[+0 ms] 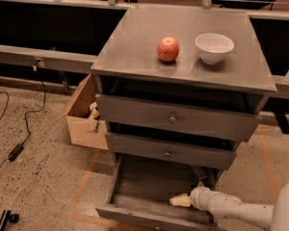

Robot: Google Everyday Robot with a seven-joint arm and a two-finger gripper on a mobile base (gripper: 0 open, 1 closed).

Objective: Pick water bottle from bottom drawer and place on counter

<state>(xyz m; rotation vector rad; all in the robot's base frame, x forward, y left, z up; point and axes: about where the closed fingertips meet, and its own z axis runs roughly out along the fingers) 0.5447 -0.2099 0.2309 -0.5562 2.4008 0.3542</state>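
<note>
1. The robot's white arm reaches in from the lower right, with its pale gripper low inside the pulled-out bottom drawer, near the drawer's front edge.
2. Whether the gripper is open or closed cannot be told, and nothing can be seen held in it.
3. A dim, slanted shape that appears to be the water bottle lies behind the gripper and a little to its right, deeper in the drawer by the right wall. It sits apart from the gripper, and its details are too dark to make out.
4. Directly above the gripper, the two knobbed drawers sit slightly ajar.
5. High above the gripper on the grey counter, a red apple stands just beside a white bowl.
6. Well to the gripper's left in view, an open cardboard box rests on the speckled floor against the cabinet's side, with a black cable farther out.
</note>
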